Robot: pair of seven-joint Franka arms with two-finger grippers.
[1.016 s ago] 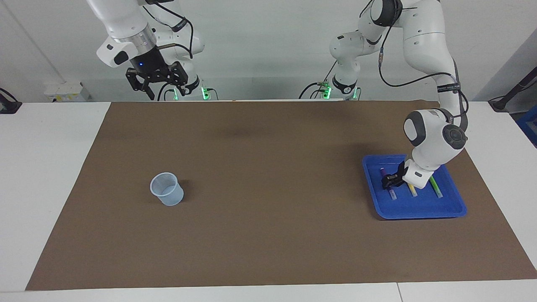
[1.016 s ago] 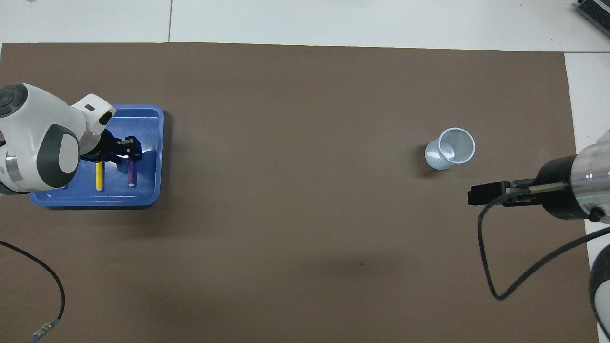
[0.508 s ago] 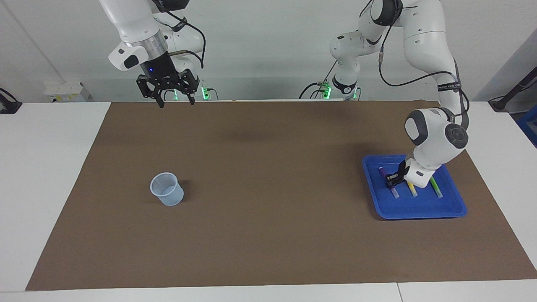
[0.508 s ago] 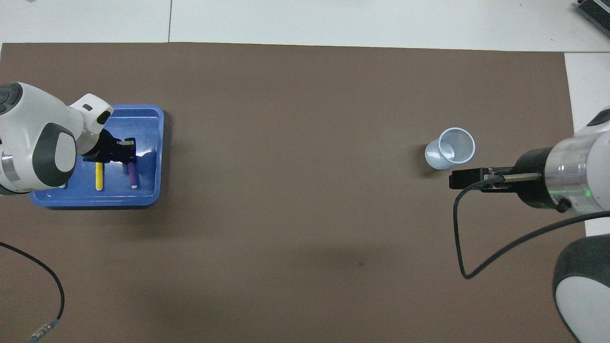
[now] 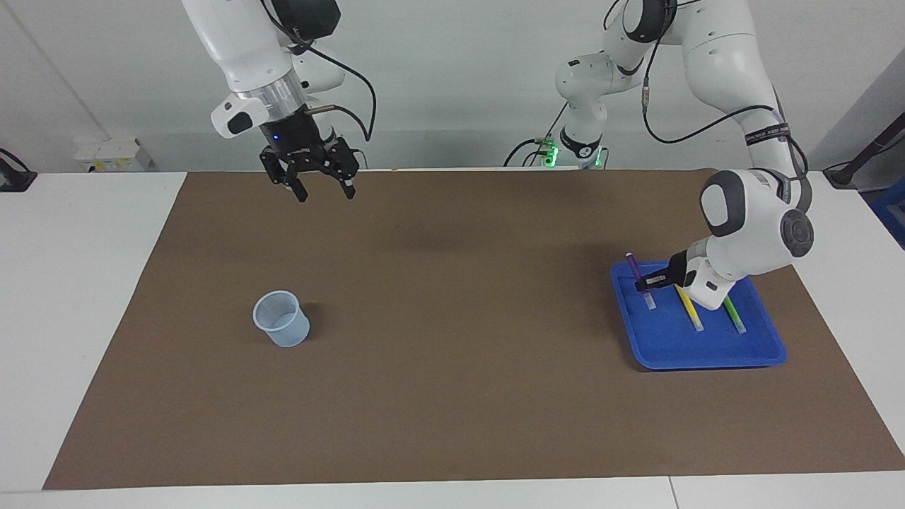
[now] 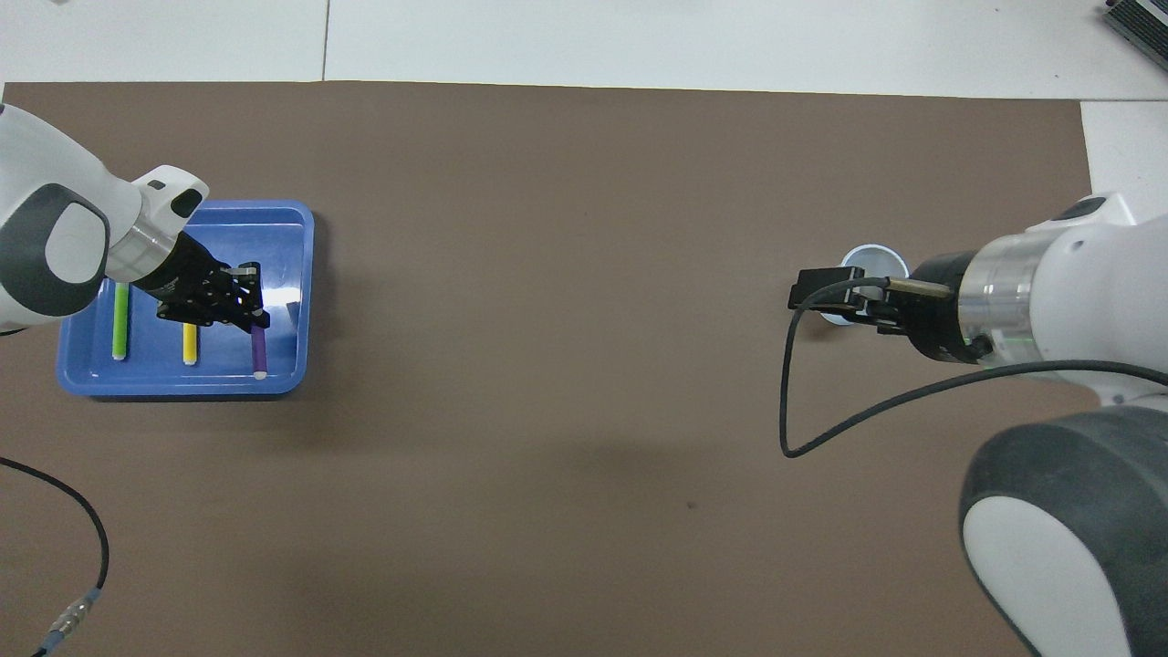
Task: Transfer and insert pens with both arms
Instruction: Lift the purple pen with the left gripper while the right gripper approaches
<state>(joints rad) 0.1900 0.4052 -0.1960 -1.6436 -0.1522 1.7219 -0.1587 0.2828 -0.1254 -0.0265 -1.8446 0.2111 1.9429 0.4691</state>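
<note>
My left gripper [image 5: 647, 284] is shut on the purple pen [image 5: 631, 266] and holds it tilted, a little above the blue tray [image 5: 707, 360]. In the overhead view this gripper [image 6: 248, 308] hides the pen's upper part, and the purple pen [image 6: 258, 351] shows below it. The yellow pen [image 5: 690, 311] and the green pen [image 5: 735, 318] lie flat in the tray, and both show from above, yellow pen [image 6: 190, 345], green pen [image 6: 119, 321]. My right gripper [image 5: 323, 189] is open and empty, high over the brown mat.
A pale translucent cup [image 5: 281, 319] stands upright on the brown mat [image 5: 452, 396] toward the right arm's end. In the overhead view the raised right gripper [image 6: 812, 285] covers part of the cup [image 6: 881, 260]. The tray's rim [image 6: 182, 388] lies toward the left arm's end.
The left gripper has closed on the purple pen and lifted it off the tray floor. The right arm has swung out over the mat, toward the table's middle.
</note>
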